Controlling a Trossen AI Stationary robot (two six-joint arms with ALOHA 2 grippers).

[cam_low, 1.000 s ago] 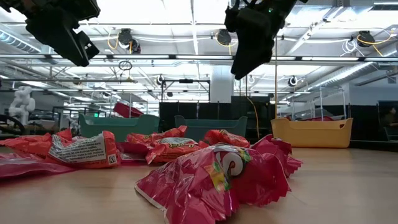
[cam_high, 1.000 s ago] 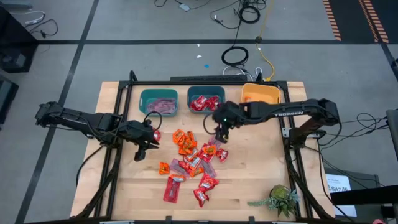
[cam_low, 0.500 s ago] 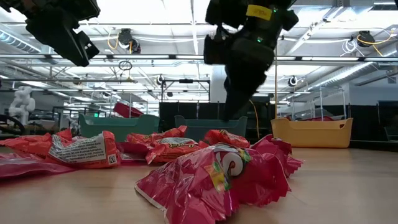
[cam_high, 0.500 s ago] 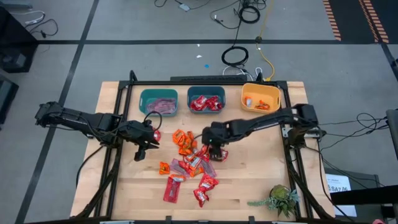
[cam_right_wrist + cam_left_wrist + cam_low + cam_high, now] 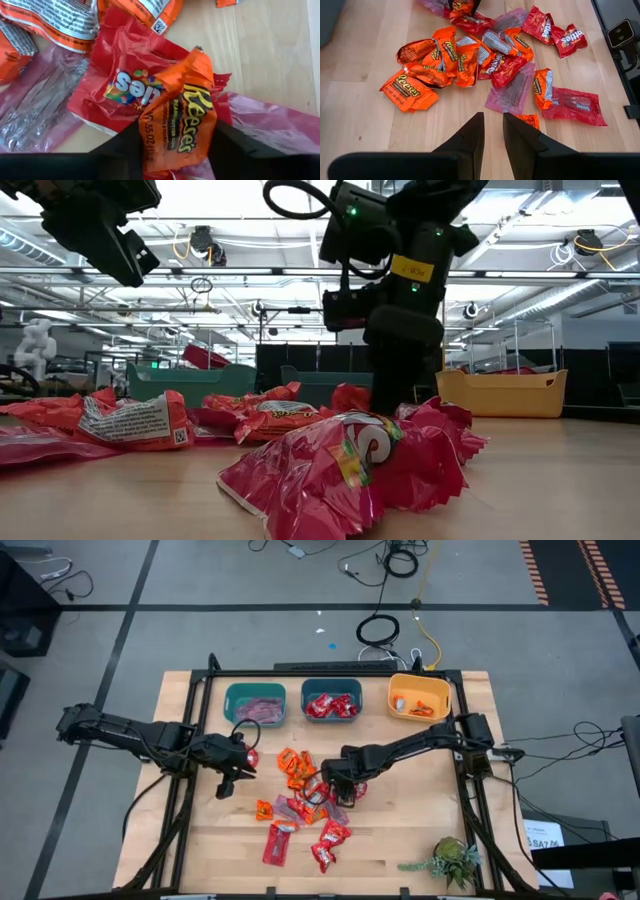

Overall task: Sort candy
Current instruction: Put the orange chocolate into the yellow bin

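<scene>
My right hand is down in the candy heap on the surface, pinching an orange packet that lies lengthwise between my fingers. Its yellow bin lies well behind this hand. My left hand, fingers nearly together on nothing, hovers beside the heap.

Glossy foil candy, wooden table

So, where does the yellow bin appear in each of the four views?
High view: yellow bin at the table's far edge, rightmost of three bins.
Low view: at right, behind the candy pile.
Left wrist view: not in it.
Right wrist view: not in it.
Shared landmark: the middle teal bin beside it.
</scene>
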